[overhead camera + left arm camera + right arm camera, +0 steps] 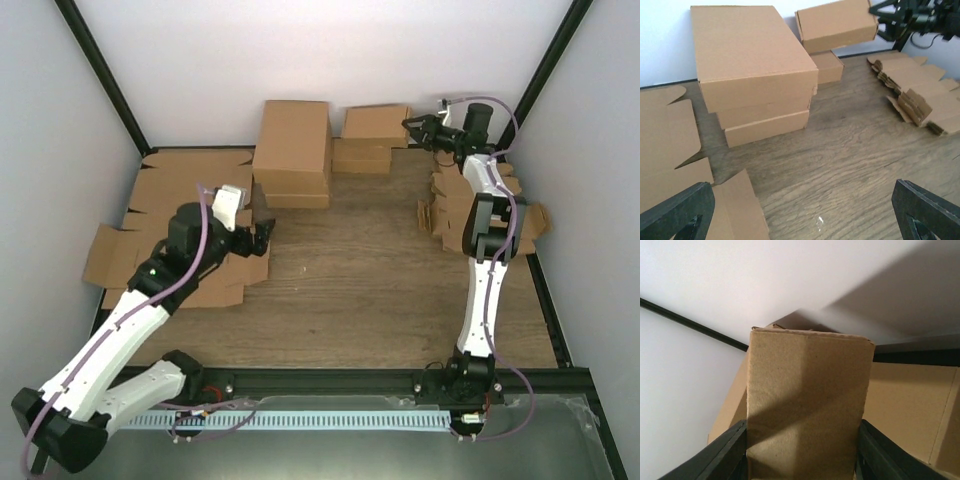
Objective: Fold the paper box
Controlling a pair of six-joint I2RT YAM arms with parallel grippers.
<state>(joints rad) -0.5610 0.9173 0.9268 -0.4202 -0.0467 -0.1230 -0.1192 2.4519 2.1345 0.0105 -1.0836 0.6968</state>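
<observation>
My right pincer (418, 129) pinches the folded paper box (376, 122) at the worktop's (350, 290) far right, its long axis running straight out from my fingers (725, 455), over stacked boxes (362, 160); my spread left pincer (800, 215) sits farther off.

In my right wrist view the paper box (807, 405) runs off the bottom edge, hiding its near end. My left arm (140, 300) covers some flat blanks (165, 190).

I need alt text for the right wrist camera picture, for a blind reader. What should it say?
The right gripper holds a folded brown paper box between its two dark fingers. Behind it are a white wall and more cardboard.
</observation>
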